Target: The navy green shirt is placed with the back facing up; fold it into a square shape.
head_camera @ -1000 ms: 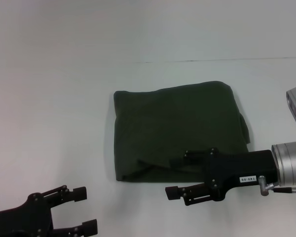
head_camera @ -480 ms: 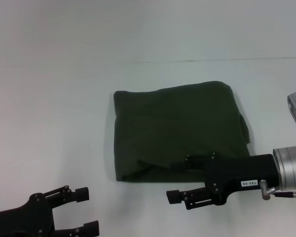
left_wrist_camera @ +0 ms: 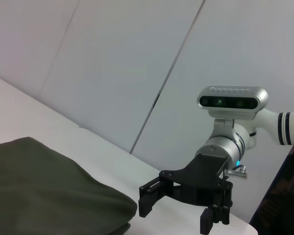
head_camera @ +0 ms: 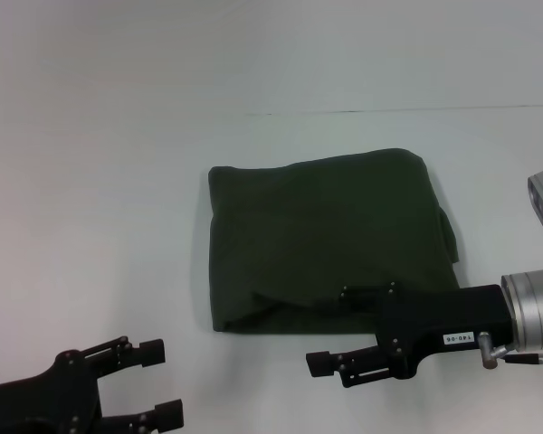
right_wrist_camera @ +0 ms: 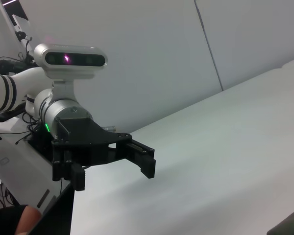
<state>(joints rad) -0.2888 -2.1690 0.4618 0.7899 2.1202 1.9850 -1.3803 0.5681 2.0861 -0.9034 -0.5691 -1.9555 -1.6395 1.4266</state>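
The navy green shirt (head_camera: 326, 240) lies folded into a rough square on the white table (head_camera: 100, 208), in the middle of the head view. My right gripper (head_camera: 331, 329) is open and empty, over the shirt's near edge at its right part. My left gripper (head_camera: 159, 380) is open and empty at the near left, off the shirt. The left wrist view shows the shirt (left_wrist_camera: 39, 191) and the open right gripper (left_wrist_camera: 176, 213) beyond it. The right wrist view shows the open left gripper (right_wrist_camera: 112, 172) and a corner of the shirt (right_wrist_camera: 290, 225).
A thin seam line (head_camera: 389, 111) runs across the table behind the shirt. A small fabric flap (head_camera: 450, 237) sticks out at the shirt's right edge. White table surface surrounds the shirt on all sides.
My right gripper has drawn back slightly toward the near edge of the table. My left gripper has shifted a little to the right. The shirt has not moved.
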